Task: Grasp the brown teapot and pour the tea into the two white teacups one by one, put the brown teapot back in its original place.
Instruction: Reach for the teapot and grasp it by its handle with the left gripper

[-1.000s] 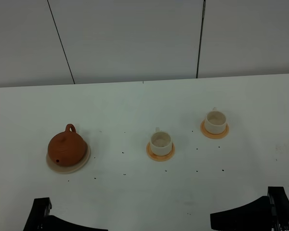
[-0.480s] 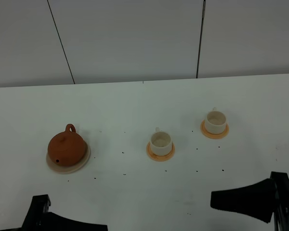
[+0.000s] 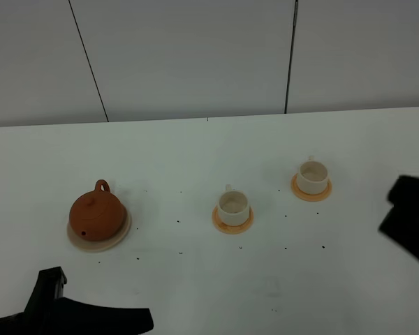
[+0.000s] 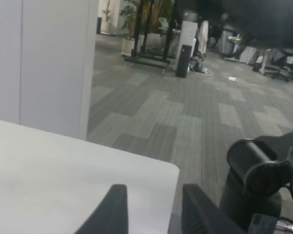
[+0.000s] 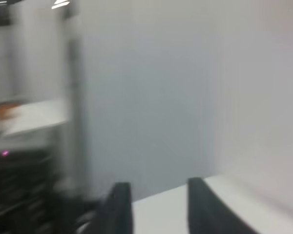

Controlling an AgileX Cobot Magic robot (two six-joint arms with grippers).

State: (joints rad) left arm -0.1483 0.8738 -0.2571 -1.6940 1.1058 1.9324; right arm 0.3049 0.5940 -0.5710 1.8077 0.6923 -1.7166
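Exterior high: brown teapot apart from left claw.

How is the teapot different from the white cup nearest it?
The brown teapot is bigger, round and reddish-brown; the white cup is small, straight-sided and cream. The teapot's top is closed; the cup's is open. The teapot sits on a beige saucer, the cup on an orange coaster. Both stand upright.

Table: wide open gap between brown teapot and nearer teacup; farther teacup well apart, rightward.
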